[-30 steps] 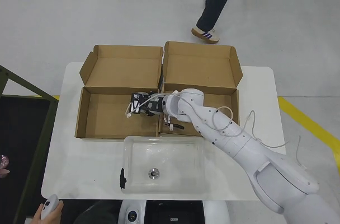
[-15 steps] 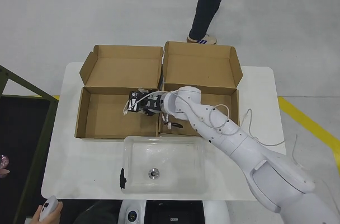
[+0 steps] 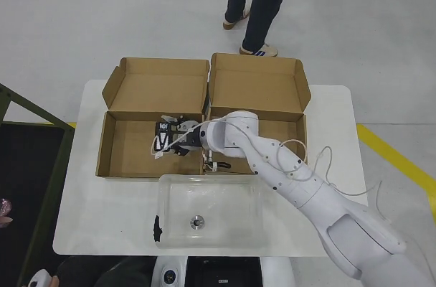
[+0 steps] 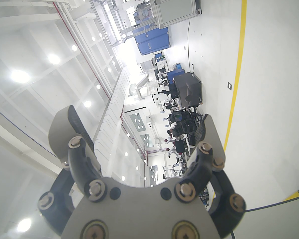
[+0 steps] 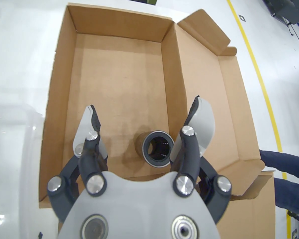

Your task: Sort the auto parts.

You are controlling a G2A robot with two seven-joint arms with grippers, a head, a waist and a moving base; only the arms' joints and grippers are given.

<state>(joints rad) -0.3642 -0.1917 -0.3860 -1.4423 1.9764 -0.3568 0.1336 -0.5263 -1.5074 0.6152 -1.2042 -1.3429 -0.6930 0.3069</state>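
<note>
The right gripper [image 5: 144, 104] hangs spread and empty above the left box [image 5: 119, 18], with the metal sleeve [image 5: 155, 150] lying below it by the hinge-side wall, bore toward the wrist.

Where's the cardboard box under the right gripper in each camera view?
Top view: the cardboard box is the left one of two open boxes, beyond the clear bin.
Right wrist view: its bare floor and walls sit mid-picture, beyond the fingers.
Left wrist view: this camera looks out across the hall, the box out of view.
Shared landmark: the right gripper, open over that box.
</note>
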